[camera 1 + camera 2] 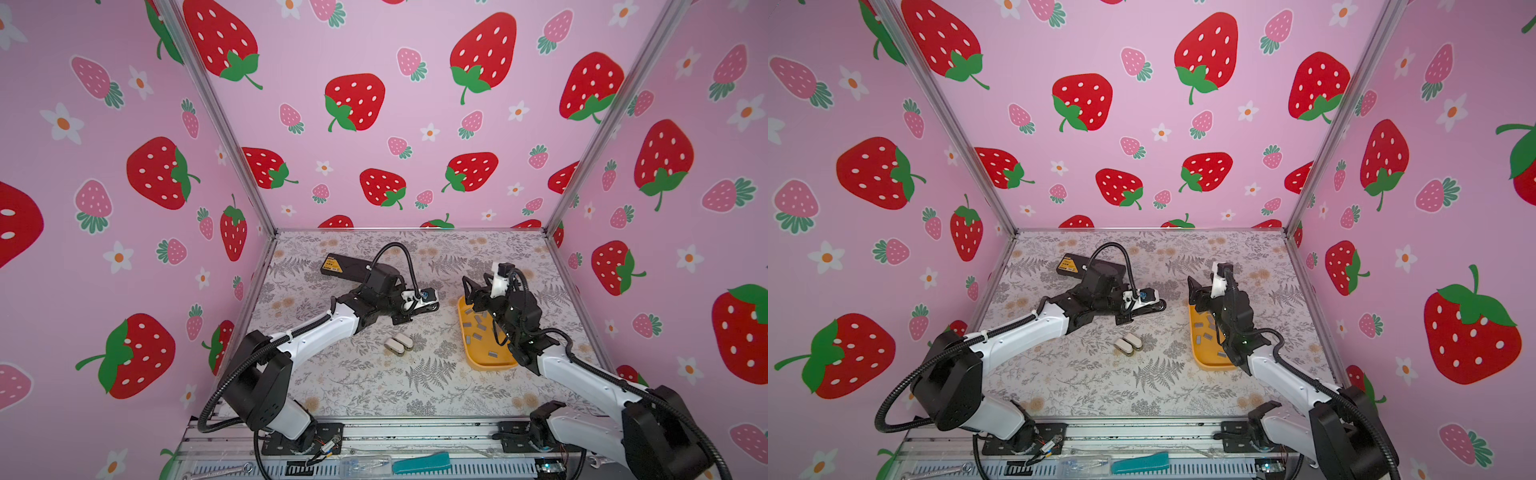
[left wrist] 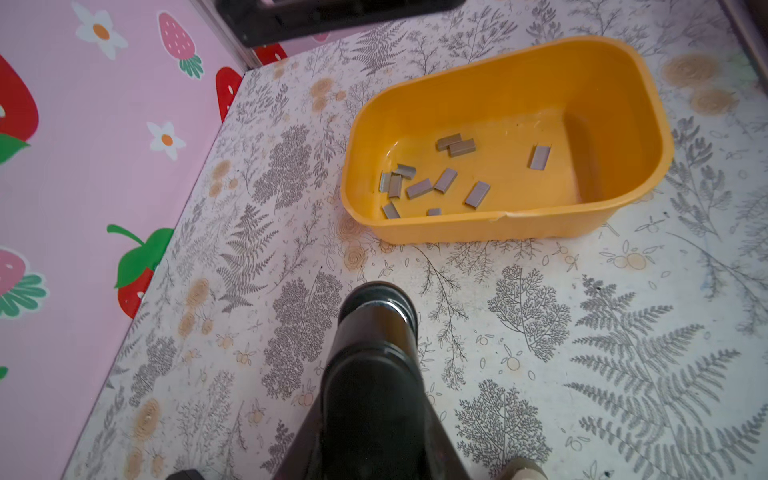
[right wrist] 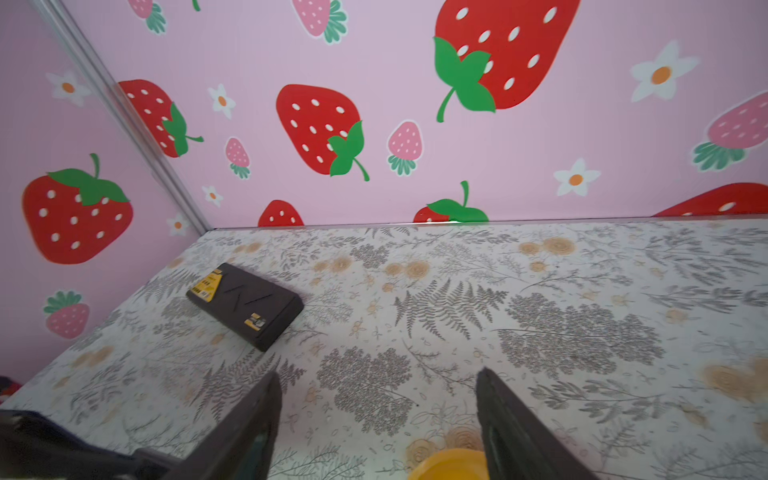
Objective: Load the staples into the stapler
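Several short grey staples (image 2: 444,179) lie loose in the yellow tray (image 2: 498,229), which stands at the right in both top views (image 1: 492,365) (image 1: 1217,365). In a top view the staples (image 1: 478,323) show beside my right arm. My left gripper (image 2: 374,415) is shut on a black stapler (image 2: 376,332), held low over the table left of the tray, pointing at it (image 1: 424,305). My right gripper (image 3: 378,374) is open and empty above the tray's far end (image 1: 471,289), with the tray's rim (image 3: 449,463) just under its fingers.
A flat black box with a yellow label (image 1: 345,266) (image 3: 249,303) lies at the back left. Two small pale objects (image 1: 399,343) sit side by side mid-table, in front of my left gripper. Pink walls close in the back and both sides.
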